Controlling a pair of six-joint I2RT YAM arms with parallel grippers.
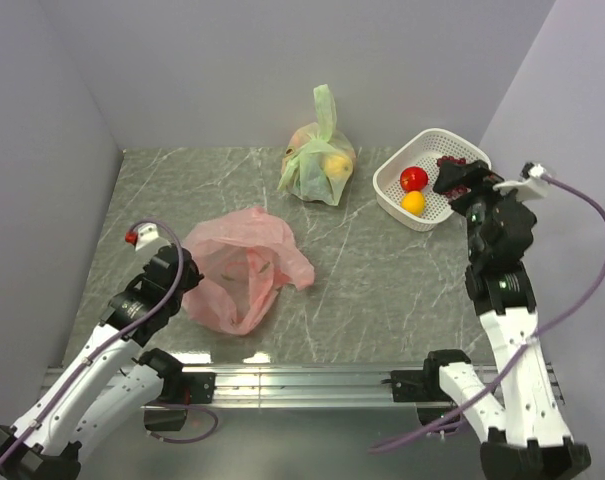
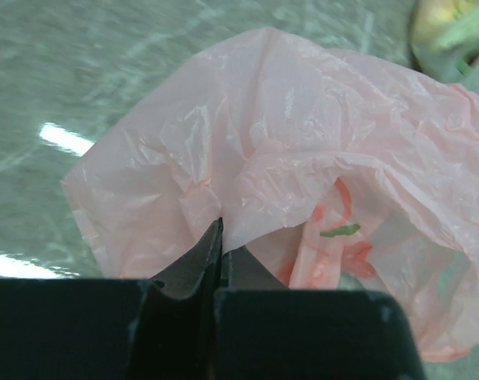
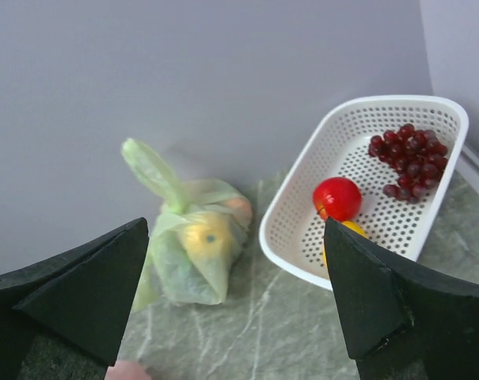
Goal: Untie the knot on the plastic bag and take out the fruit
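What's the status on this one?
Left gripper shut on pink bag. Right gripper open, empty. Bag lies open; fruit in white basket. Green bag clear of both.

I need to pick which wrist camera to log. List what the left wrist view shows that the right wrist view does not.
Only left wrist: the pink plastic bag, crumpled on the table, with the left pincer shut on a fold of it.
Only right wrist: the white basket holding the red fruit, the grapes and the yellow fruit, framed by the open right pincer.
Both: the green bag, only a blurred corner in the left wrist view, and the marble table. A pink sliver at the right wrist view's bottom edge may be the pink bag.
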